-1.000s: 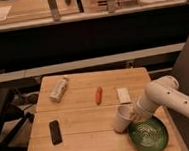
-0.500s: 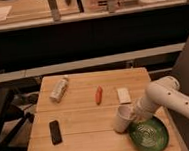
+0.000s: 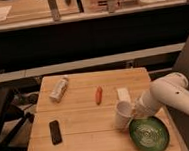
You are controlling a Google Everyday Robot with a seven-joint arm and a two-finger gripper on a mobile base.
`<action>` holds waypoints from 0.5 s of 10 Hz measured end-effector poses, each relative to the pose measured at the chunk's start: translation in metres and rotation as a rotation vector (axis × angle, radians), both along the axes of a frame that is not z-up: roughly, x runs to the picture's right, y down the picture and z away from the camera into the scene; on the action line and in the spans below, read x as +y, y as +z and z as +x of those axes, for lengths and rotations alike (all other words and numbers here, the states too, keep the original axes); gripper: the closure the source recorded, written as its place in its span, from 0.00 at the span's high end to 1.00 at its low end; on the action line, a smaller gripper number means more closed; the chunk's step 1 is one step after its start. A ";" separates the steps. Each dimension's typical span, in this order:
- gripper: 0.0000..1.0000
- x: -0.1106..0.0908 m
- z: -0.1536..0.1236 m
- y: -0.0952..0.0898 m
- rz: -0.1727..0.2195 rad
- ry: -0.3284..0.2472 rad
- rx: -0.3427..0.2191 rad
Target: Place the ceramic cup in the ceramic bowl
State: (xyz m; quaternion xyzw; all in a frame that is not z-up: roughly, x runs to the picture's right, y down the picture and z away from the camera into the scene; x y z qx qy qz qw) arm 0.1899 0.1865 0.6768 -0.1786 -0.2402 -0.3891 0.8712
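The ceramic cup [image 3: 123,115] is a small white cup held by my gripper above the wooden table [image 3: 84,141], just left of and slightly behind the ceramic bowl. The ceramic bowl [image 3: 150,134] is a wide green dish with rings inside, at the table's front right corner. My gripper [image 3: 135,111] reaches in from the right on a white arm and sits right against the cup's right side, above the bowl's far rim. The cup and the arm hide most of it.
A white block [image 3: 123,94] lies just behind the cup. An orange carrot-like piece [image 3: 98,95] lies at the table's middle. A white bottle [image 3: 59,88] lies at the back left. A black flat object [image 3: 55,131] lies at the front left. A counter runs behind.
The arm and the cup have moved up. The arm and gripper stay at the cup's right side, and the cup has risen with them.
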 end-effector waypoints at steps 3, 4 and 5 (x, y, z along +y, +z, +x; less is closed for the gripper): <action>0.03 -0.008 0.017 -0.018 0.049 0.021 0.037; 0.03 -0.009 0.027 -0.024 0.063 0.034 0.058; 0.03 -0.011 0.038 -0.030 0.076 0.050 0.082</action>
